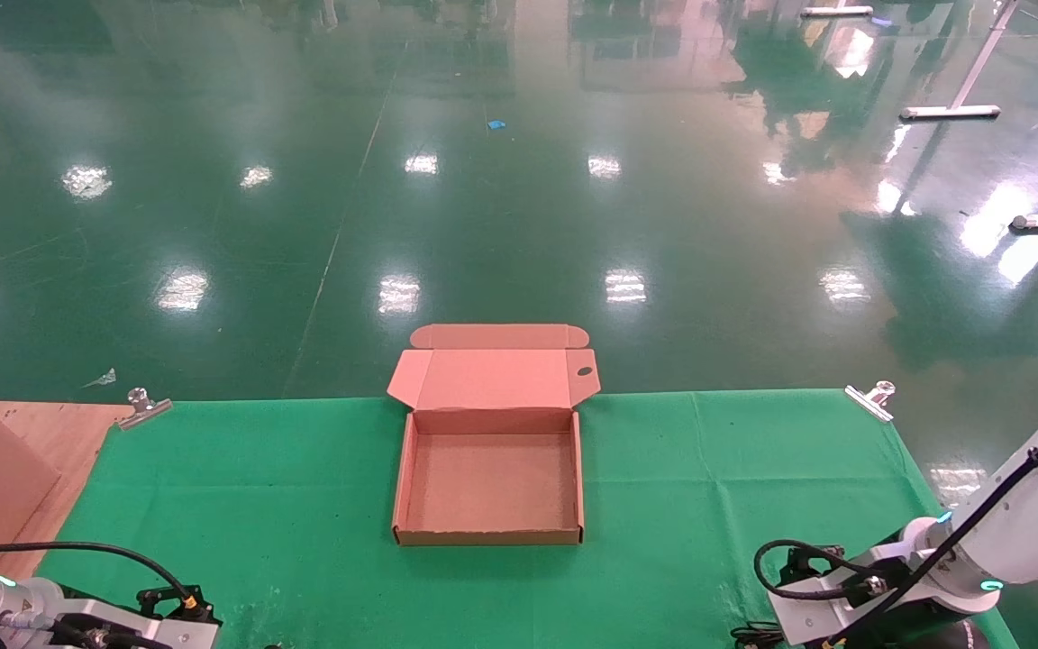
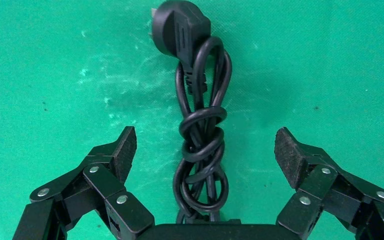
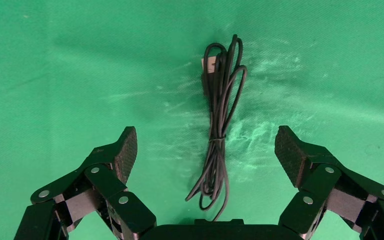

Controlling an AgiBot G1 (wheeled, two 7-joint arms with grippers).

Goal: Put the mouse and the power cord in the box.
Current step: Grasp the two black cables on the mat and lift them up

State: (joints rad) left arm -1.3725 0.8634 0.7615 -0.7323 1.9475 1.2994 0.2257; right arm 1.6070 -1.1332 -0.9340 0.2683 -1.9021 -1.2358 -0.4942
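A: Head view first. What do you have?

B: Your box (image 1: 489, 455) sits open on the green-covered bench (image 1: 735, 478), lid hinged back, tray bare. It lies ahead of both tools, between them. The tools themselves drop out at the near edge, so you can't judge their jaws from here, and no mouse shows in any view.

A: Left wrist?

B: Your left tool (image 2: 205, 150) is released, pads spread wide and touching nothing. The power cord (image 2: 200, 125) lies on the cloth between them, knotted into loops, its plug (image 2: 177, 32) out beyond the fingertips.

A: Right wrist?

B: Your right tool (image 3: 206, 150) is likewise released. A thinner cable (image 3: 220, 135), tied at its middle, lies between the pads with a small connector at the far end. It may be the mouse's lead; you can't tell.

A: Risks?

B: Close the left tool only on the outer loop and the bundle may unravel or swing, with the heavy plug catching the box wall. On the right, the thin strands could slip between the pads.
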